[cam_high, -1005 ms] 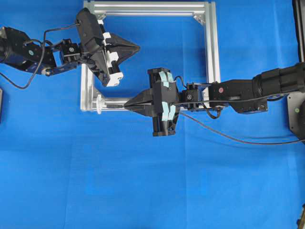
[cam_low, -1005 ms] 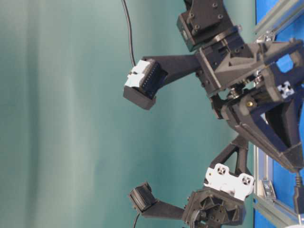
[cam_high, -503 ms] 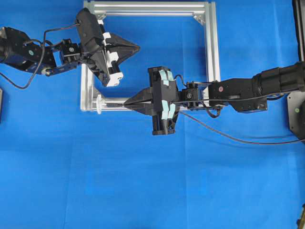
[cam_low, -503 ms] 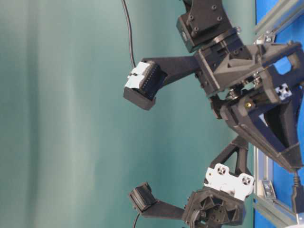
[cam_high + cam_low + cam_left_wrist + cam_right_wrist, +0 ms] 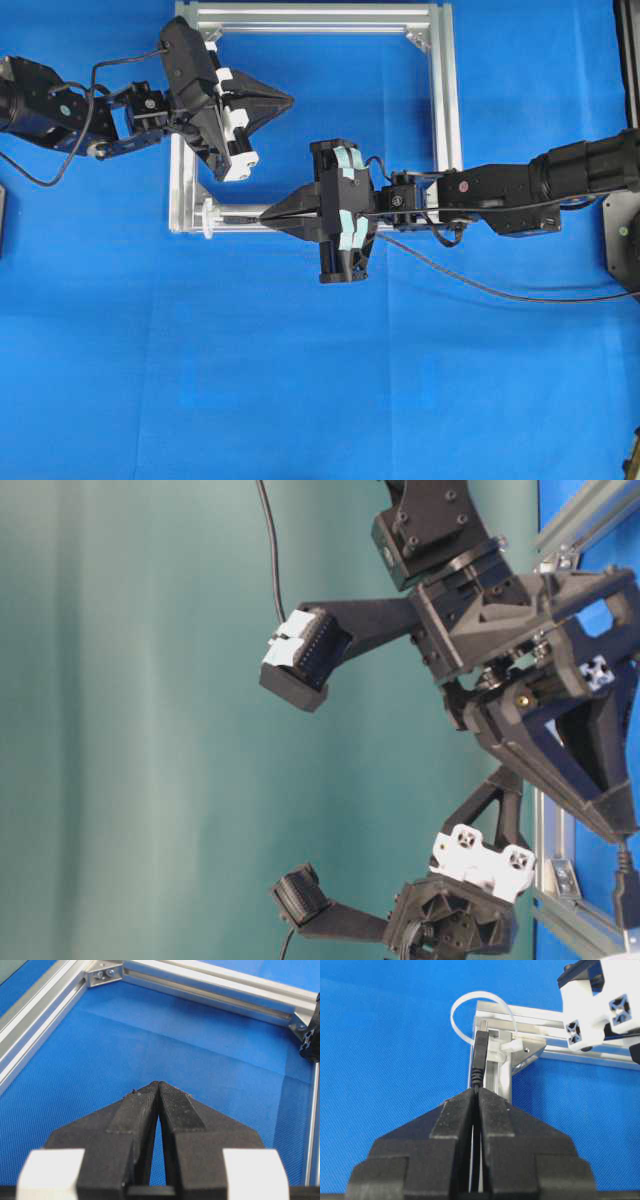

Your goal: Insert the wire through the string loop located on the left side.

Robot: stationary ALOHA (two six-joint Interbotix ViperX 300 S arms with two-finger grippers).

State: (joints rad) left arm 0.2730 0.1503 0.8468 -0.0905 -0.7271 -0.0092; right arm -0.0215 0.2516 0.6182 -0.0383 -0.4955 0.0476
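Currently my right gripper (image 5: 476, 1091) is clenched on the wire (image 5: 479, 1057), pinching it just behind the plug so the stiff tip sticks out ahead of the fingertips and can be aimed. The plug points at the string loop (image 5: 482, 1010), which stands up from the near-left corner of the aluminium frame (image 5: 444, 100); in the right wrist view the tip lies just short of the loop, apparently not yet through it (depth is hard to judge from this angle). The rest of the wire trails back along my right arm and off across the blue table cover (image 5: 300, 380).

My left gripper (image 5: 158, 1085) is clamped shut on nothing, parked over the frame's interior, presumably kept clear of the approach line.

Count: one wire, one loop visible, one frame, two grippers, both closed.
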